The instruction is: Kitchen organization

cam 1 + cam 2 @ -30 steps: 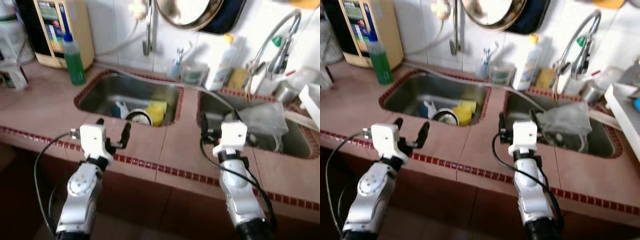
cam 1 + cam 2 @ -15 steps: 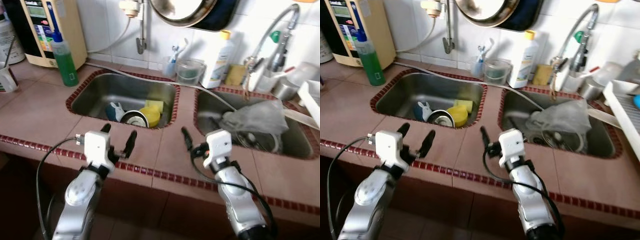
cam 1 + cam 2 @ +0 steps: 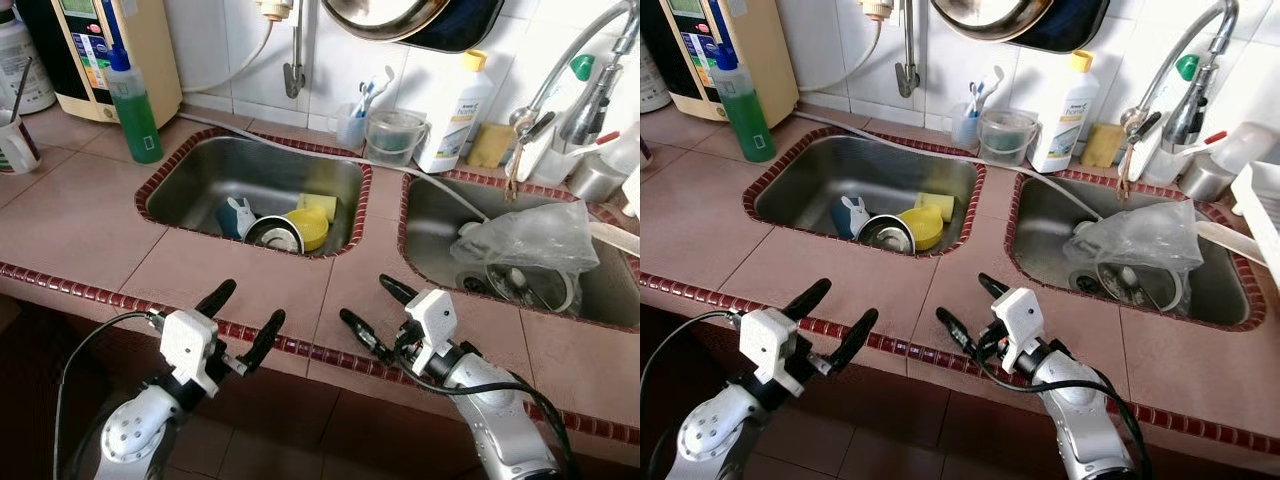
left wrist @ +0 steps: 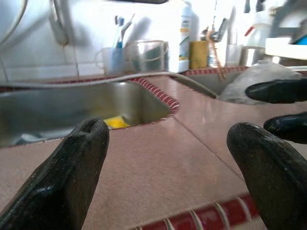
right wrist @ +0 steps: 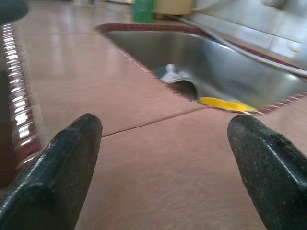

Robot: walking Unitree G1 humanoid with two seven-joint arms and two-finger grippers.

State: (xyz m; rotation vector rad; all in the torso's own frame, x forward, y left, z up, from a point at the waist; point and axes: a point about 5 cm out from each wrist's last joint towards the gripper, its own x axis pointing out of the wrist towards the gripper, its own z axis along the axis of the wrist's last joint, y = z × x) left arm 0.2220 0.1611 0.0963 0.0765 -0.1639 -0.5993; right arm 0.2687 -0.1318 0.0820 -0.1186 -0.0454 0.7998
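Along the counter's [image 3: 90, 225] front edge hover both grippers, left gripper [image 3: 244, 318] and right gripper [image 3: 368, 313], each with jaws spread wide, empty; in the left sink [image 3: 200, 180] lie a yellow bowl [image 3: 312, 228] and metal cup [image 3: 273, 234]

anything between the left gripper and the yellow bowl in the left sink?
Nothing visible. The left gripper is open over the counter's front edge; bare tile runs to the left sink. The yellow bowl sits below the sink rim, beside a metal bowl.
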